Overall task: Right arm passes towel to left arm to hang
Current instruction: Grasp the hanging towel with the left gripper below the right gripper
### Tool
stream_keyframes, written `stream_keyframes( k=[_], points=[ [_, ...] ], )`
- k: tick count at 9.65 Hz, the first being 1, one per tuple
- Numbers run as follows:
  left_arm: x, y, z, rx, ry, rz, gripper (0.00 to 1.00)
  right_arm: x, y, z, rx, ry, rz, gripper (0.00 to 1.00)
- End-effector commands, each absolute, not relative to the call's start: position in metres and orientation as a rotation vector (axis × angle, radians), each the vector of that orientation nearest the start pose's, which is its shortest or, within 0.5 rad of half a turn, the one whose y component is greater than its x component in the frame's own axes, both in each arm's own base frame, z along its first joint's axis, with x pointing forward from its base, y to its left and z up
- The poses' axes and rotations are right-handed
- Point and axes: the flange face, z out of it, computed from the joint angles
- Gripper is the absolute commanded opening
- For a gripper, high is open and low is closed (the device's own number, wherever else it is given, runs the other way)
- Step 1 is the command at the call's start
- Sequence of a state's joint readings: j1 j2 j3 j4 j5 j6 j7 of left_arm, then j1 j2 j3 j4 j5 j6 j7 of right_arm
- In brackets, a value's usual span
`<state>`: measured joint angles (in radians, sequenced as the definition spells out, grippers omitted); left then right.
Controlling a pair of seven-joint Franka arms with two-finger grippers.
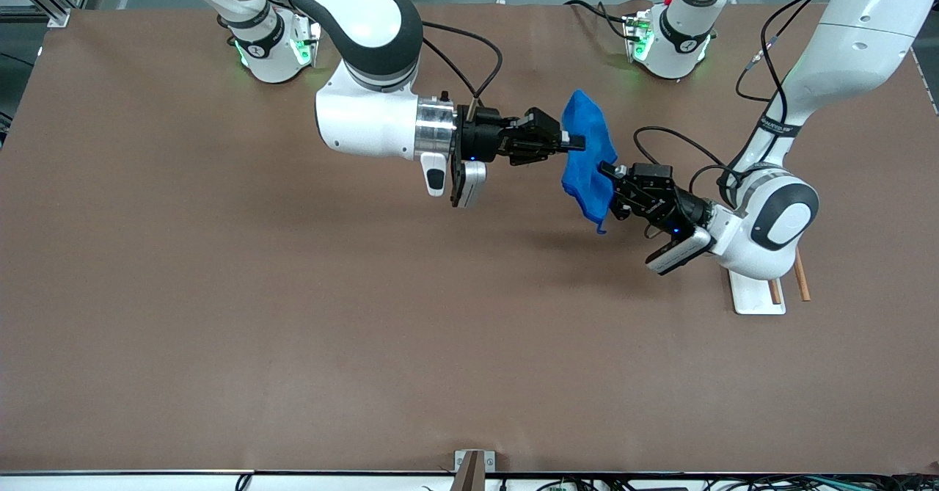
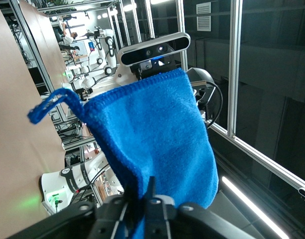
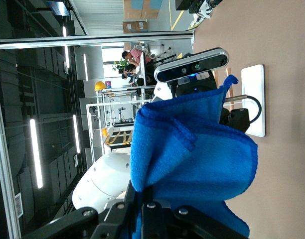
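While both arms meet over the middle of the table (image 1: 220, 293), I read the front view as the handover itself: the towel (image 1: 587, 157) hangs in the air between the right gripper (image 1: 576, 141), clamped on one edge of it, and the left gripper (image 1: 607, 172), whose fingers look pinched on the edge facing the left arm. A white base with wooden rods (image 1: 759, 293), which I take for the hanging rack, sits under the left arm's elbow. From the left wrist view the towel (image 2: 157, 139) spreads out from that gripper's fingertips (image 2: 147, 196), closed tight on the fabric, its loop tag (image 2: 50, 107) sticking free. From the right wrist view the towel (image 3: 192, 159) bunches in folds at fingers (image 3: 142, 199) likewise shut on it. To do this well, I would confirm the left grip bites past the hem, then open the right jaws without tugging, and back straight away so no fold snags
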<state>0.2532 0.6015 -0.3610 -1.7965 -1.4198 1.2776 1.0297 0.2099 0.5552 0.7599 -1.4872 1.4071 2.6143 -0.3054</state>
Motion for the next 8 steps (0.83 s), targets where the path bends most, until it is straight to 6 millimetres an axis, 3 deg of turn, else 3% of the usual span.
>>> stream_keyframes(
  k=[1,2,3,4,6,8],
  points=[
    [0.585,-0.154,0.305,1.219,-0.417,-0.066,0.00,0.518,0.516,0.479,-1.707,0.087,0.013,0.00],
    [0.585,-0.154,0.306,1.219,-0.418,-0.065,0.00,0.519,0.516,0.479,-1.706,0.097,0.020,0.00],
    [0.588,-0.152,0.309,1.223,-0.423,-0.061,0.00,0.523,0.510,0.477,-1.706,0.103,0.025,0.49],
    [0.593,-0.151,0.316,1.246,-0.433,-0.078,0.00,0.515,0.506,0.471,-1.738,0.110,0.024,0.99],
    [0.603,-0.146,0.337,1.302,-0.416,-0.124,0.00,0.521,0.464,0.447,-1.821,0.150,0.002,1.00],
    [0.607,-0.148,0.363,1.412,-0.355,-0.158,0.00,0.524,0.401,0.420,-1.966,0.120,-0.042,1.00]
  ],
)
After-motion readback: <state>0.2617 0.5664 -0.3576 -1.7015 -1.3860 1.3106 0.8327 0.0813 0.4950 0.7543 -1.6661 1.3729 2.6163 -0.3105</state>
